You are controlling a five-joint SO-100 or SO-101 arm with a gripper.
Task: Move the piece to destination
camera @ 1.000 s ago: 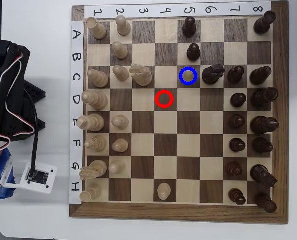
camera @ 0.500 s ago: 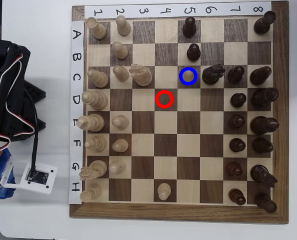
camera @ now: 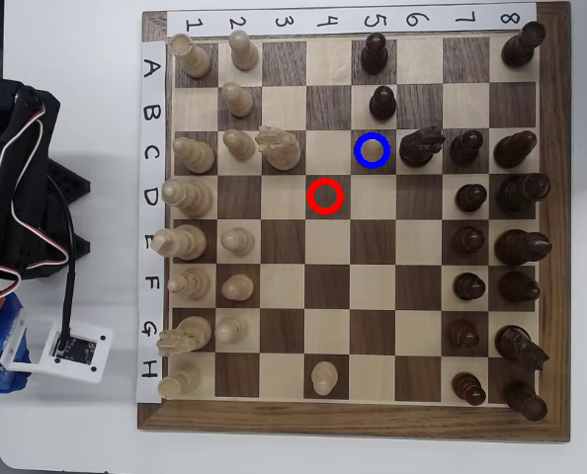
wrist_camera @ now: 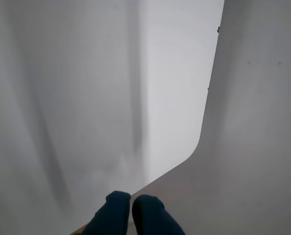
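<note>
Pawn (camera: 324,377) stands alone on the near row of the board (camera: 353,420), well apart from the blue-ringed square (camera: 373,150). The gripper (wrist_camera: 131,208) faces bare desk (wrist_camera: 253,147), jaws almost together and empty; they should widen, then descend straight over the pawn's head.

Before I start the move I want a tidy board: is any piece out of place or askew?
One small pale cream wooden pawn stands alone on H4, far from the other light pieces. The pale carved knight at G1 stands upright. Nothing looks spilled or broken.
</note>
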